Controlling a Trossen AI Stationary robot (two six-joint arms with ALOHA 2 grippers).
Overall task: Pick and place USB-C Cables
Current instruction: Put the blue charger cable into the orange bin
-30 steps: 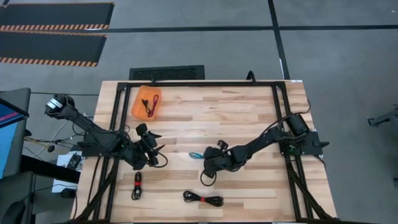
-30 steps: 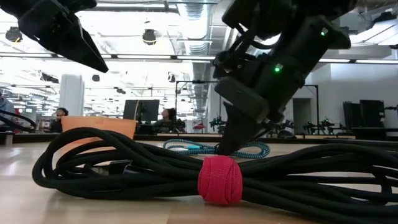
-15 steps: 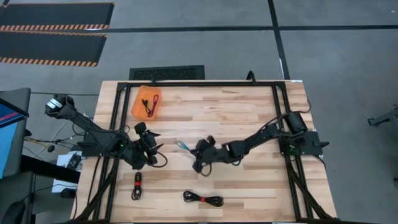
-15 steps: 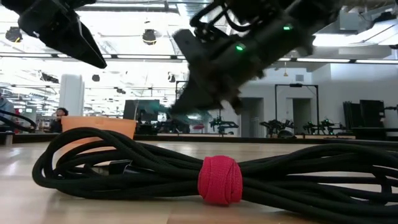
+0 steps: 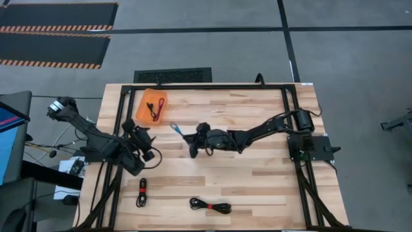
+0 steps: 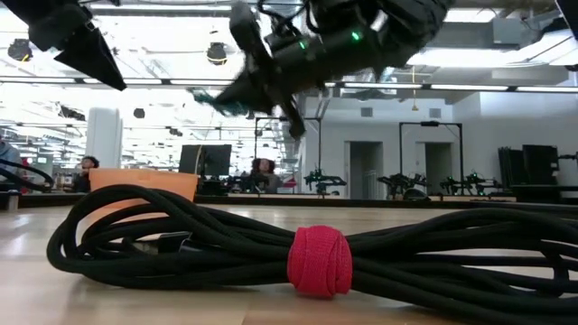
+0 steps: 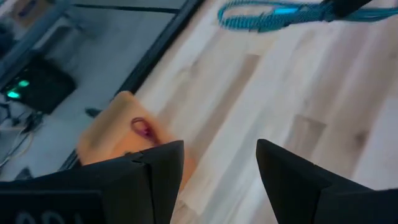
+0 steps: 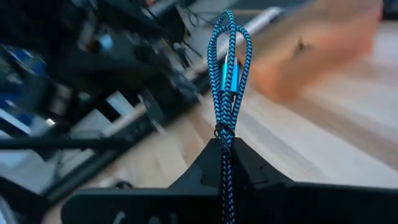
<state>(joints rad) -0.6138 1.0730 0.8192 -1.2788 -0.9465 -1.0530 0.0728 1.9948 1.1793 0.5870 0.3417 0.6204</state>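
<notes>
One cable (image 5: 153,109), orange bin (image 5: 145,101)

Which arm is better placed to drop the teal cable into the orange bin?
The right. Its hand is already shut on the teal cable, lifted off the table and close to the orange bin. The left hand is open and holds nothing.

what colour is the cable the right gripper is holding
Teal-blue with a black braided pattern; clearest in the right wrist view.
</notes>
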